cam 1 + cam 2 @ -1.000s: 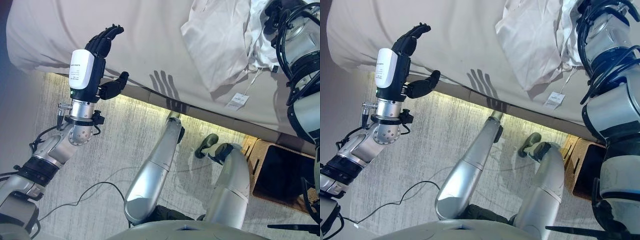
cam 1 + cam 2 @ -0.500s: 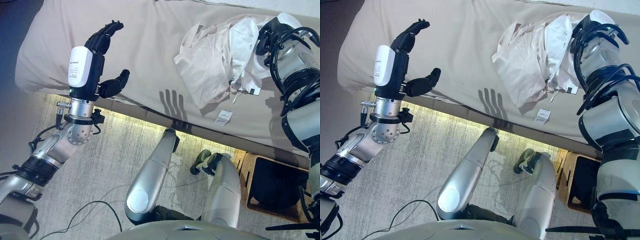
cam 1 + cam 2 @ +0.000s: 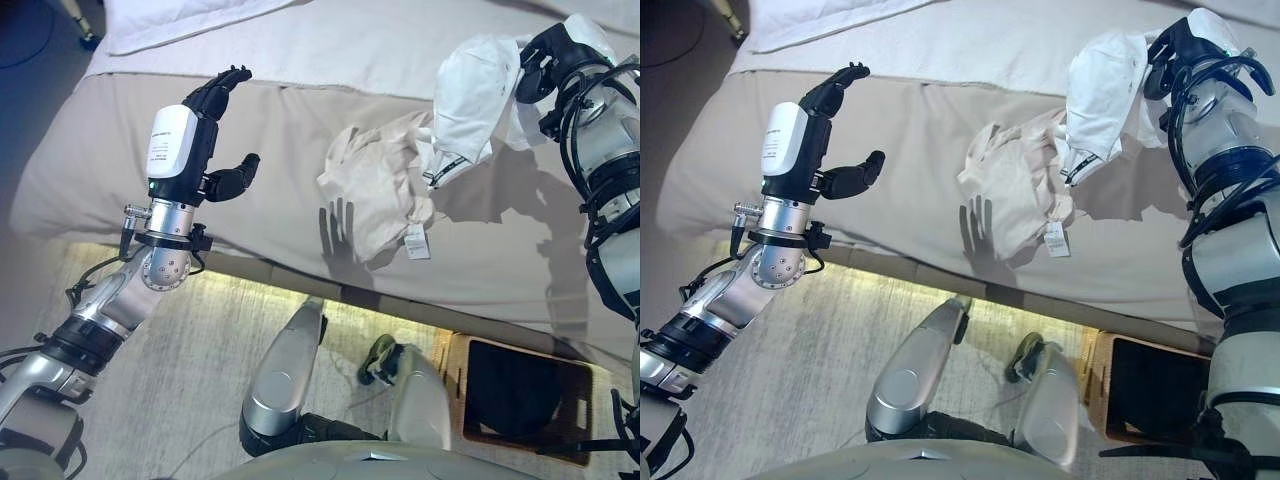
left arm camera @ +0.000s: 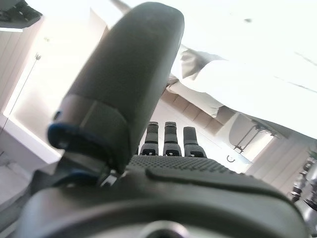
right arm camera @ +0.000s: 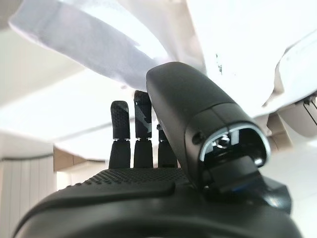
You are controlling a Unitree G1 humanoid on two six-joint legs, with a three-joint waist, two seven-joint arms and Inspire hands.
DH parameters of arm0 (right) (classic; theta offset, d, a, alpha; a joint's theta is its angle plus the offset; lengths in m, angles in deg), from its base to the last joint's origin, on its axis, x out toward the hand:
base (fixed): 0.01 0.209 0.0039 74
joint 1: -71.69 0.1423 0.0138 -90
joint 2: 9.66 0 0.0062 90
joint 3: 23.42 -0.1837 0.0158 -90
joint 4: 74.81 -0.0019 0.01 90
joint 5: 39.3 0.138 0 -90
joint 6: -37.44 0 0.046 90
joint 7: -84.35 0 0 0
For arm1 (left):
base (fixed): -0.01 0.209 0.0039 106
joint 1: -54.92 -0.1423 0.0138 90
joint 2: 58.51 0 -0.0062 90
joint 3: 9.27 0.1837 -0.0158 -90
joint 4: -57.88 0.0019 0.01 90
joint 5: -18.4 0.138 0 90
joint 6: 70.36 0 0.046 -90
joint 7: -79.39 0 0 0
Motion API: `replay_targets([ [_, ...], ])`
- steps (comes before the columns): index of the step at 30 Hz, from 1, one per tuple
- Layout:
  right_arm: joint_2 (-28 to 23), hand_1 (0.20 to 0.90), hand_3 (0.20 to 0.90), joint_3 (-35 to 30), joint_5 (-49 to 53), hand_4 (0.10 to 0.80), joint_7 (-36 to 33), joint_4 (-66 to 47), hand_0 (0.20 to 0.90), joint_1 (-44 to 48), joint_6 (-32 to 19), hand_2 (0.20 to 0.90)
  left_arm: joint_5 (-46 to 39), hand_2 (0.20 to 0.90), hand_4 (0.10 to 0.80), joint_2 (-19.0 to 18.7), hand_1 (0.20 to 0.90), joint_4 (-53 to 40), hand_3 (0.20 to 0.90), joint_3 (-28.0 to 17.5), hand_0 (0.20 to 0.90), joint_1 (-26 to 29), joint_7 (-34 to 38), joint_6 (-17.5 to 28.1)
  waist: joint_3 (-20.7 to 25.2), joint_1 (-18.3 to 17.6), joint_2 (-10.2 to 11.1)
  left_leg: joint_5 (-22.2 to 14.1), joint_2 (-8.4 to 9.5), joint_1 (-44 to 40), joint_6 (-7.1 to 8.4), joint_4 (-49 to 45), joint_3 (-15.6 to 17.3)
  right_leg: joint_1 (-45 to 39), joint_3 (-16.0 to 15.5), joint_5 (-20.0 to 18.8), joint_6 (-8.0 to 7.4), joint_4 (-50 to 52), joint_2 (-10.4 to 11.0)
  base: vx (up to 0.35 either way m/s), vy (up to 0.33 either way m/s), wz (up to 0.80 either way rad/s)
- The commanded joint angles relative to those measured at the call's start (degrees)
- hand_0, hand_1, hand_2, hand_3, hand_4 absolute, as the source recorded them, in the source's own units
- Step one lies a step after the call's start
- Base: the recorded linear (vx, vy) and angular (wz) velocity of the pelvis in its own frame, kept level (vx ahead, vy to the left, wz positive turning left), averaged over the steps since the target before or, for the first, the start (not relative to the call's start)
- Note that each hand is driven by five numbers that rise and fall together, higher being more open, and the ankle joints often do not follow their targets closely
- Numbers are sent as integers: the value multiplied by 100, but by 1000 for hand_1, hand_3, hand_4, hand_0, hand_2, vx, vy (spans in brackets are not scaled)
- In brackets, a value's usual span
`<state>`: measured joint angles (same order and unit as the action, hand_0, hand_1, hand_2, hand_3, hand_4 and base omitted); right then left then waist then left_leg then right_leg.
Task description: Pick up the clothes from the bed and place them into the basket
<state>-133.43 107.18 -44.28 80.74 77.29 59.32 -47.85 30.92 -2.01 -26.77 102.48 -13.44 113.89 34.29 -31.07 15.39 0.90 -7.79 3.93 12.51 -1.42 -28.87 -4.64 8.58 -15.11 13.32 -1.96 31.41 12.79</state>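
A white garment (image 3: 465,90) hangs above the bed (image 3: 230,220), bunched round my right hand (image 3: 542,62) at the upper right; the fingers and thumb are closed on it. In the right wrist view the white cloth (image 5: 94,42) drapes past the fingers (image 5: 141,129). A cream garment (image 3: 375,190) with a paper tag (image 3: 416,243) lies crumpled on the bed just left of and below it. My left hand (image 3: 205,145) is raised over the bed's near left side, open and holding nothing. The wicker basket (image 3: 457,400) with a dark lining stands on the floor at the lower right.
A white pillow or sheet (image 3: 170,20) lies at the head of the bed, top left. A pale rug (image 3: 190,380) covers the floor along the bed's lit lower edge.
The camera has tilted up towards the bed. My right hand has lifted the white garment off the bed, apart from the cream one. The left hand keeps its raised pose.
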Motion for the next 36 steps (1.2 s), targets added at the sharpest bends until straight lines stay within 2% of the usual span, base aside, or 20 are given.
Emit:
replay_targets([
  [1, -832, 300, 200, -50, 217, 100, -378, -390, 300, -21, -294, 300, 15, 900, 800, 315, 900, -49, 900, -492, 900, -389, 103, 162, 1585, -304, 198, -181, -245, -361, 51, 607, 248, -662, -231, -147, 304, -720, -552, 73, -4, -27],
  [3, -977, 300, 200, -159, 258, 100, -360, -472, 300, -134, -393, 300, 19, 900, 800, 373, 900, 16, 900, -513, 900, -478, 42, 156, 1811, -433, 236, -1, -279, -626, 97, 1021, 310, -848, -166, -332, 249, -1212, -661, 40, 2, -15],
  [11, -1441, 300, 200, -544, 383, 100, -304, -906, 300, -643, -708, 300, 51, 900, 800, 514, 900, 344, 900, -540, 900, -678, 100, 158, 2330, -852, 261, 447, -406, -1207, 183, 2109, 509, -1070, 172, -837, 34, -2102, -809, -22, 25, -19],
  [15, -1745, 300, 200, -1088, 398, 100, -360, -1525, 300, -1396, -809, 300, 100, 900, 800, 552, 900, 606, 900, -590, 900, -718, 120, 232, 2593, -1195, 242, 722, -506, -1528, 266, 2862, 657, -1138, 487, -1234, -160, -2688, -841, -59, 10, -41],
  [21, -1860, 300, 200, -2173, 330, 100, -346, -2261, 300, -2768, -812, 300, 151, 900, 800, 638, 900, 989, 900, -608, 900, -695, 203, 384, 2757, -1549, 212, 809, -536, -1718, 292, 3316, 832, -1141, 771, -1539, -297, -3145, -872, -47, -2, -35],
  [26, -1610, 300, 200, -3315, 135, 100, -177, -2854, 300, -4413, -824, 300, 279, 900, 800, 772, 900, 1147, 900, -838, 900, -882, 255, 547, 2796, -1892, 201, 683, -583, -1842, 254, 3352, 1124, -1083, 1097, -1641, -338, -3286, -933, -31, 6, -13],
  [27, -1606, 300, 200, -3360, 129, 100, -176, -2875, 300, -4463, -819, 300, 280, 900, 800, 765, 900, 1147, 900, -823, 900, -878, 256, 549, 2800, -1877, 209, 682, -583, -1843, 254, 3352, 1128, -1081, 1101, -1641, -338, -3286, -934, -31, -9, -24],
  [28, -1384, 300, 200, -3707, 96, 100, -82, -3137, 300, -5079, -696, 300, 323, 900, 800, 824, 900, 1122, 900, -915, 900, -941, 219, 518, 2797, -2005, 197, 655, -597, -1864, 228, 3348, 1183, -1046, 1223, -1634, -332, -3259, -979, -32, -18, -34],
  [31, -1129, 300, 200, -3929, 67, 100, 9, -3274, 300, -5558, -573, 300, 371, 900, 800, 863, 900, 1135, 900, -897, 900, -909, 198, 495, 2778, -2085, 203, 624, -597, -1894, 199, 3338, 1218, -1020, 1337, -1622, -314, -3231, -1035, -34, -32, -44],
  [36, -766, 300, 200, -4077, 114, 100, 298, -2896, 300, -6122, -543, 300, 453, 900, 800, 965, 900, 1084, 900, -878, 900, -899, 125, 517, 2747, -2162, 180, 599, -616, -1951, 178, 3299, 1296, -1004, 1460, -1558, -281, -3117, -1114, -18, -41, -32],
])
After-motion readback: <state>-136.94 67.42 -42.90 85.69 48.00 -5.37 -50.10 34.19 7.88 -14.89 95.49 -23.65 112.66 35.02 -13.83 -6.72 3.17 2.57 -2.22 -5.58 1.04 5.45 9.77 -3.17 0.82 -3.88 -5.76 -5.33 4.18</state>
